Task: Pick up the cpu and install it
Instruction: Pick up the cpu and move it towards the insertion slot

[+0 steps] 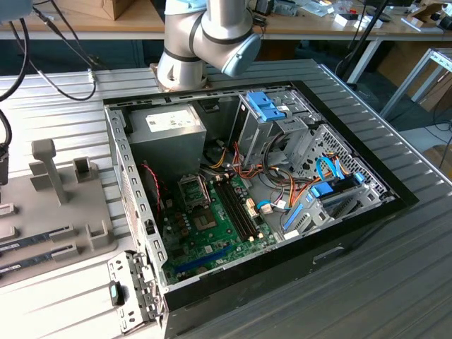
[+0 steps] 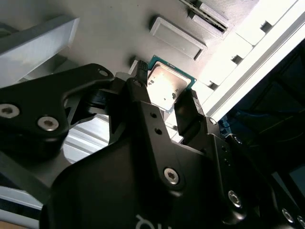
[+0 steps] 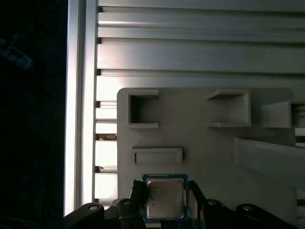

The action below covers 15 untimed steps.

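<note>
The cpu (image 3: 165, 199), a silvery square chip with a thin green rim, sits between my gripper's (image 3: 166, 200) two black fingers (image 3: 138, 200) in both wrist views. The fingers press against its two opposite edges, so my gripper (image 2: 165, 89) is shut on the cpu (image 2: 166, 82). Directly beneath the chip is the grey parts holder (image 3: 214, 152); whether the chip rests on it or hangs just above it I cannot tell. In the exterior view the open computer case (image 1: 353, 212) lies flat, with the green motherboard (image 1: 212, 236) and its open processor socket (image 1: 192, 189) inside.
The grey holder (image 1: 78, 212) stands at the exterior view's left and carries raised posts and memory sticks (image 1: 35, 240). It rests on a ribbed metal table (image 1: 49, 92). The arm's base (image 1: 205, 35) stands behind the case. Cables, drive cages and a power supply (image 1: 166, 131) crowd the case.
</note>
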{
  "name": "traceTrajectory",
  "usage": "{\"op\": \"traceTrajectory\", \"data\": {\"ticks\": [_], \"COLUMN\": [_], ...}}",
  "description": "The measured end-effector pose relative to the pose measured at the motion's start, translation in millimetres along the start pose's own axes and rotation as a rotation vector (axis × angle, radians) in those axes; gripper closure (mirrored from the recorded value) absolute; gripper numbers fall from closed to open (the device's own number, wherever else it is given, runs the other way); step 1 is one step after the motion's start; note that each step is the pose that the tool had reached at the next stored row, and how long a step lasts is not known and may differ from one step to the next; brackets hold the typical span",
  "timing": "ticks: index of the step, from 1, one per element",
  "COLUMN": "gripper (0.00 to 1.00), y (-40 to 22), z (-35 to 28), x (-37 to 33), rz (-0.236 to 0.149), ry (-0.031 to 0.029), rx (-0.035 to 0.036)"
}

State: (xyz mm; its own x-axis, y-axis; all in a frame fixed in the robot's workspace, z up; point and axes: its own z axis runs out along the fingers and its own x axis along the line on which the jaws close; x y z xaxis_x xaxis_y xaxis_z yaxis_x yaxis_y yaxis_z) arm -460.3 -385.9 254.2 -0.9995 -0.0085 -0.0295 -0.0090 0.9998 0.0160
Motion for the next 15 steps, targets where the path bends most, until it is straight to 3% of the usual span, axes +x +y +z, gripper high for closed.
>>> {"op": "traceTrajectory", "data": {"ticks": [15], "gripper": [0.53], "y": [0.3], "z": [-22.6], "x": [-0.7], "rz": [0.0], "ry": [0.0], "rx": [-0.0004]}}
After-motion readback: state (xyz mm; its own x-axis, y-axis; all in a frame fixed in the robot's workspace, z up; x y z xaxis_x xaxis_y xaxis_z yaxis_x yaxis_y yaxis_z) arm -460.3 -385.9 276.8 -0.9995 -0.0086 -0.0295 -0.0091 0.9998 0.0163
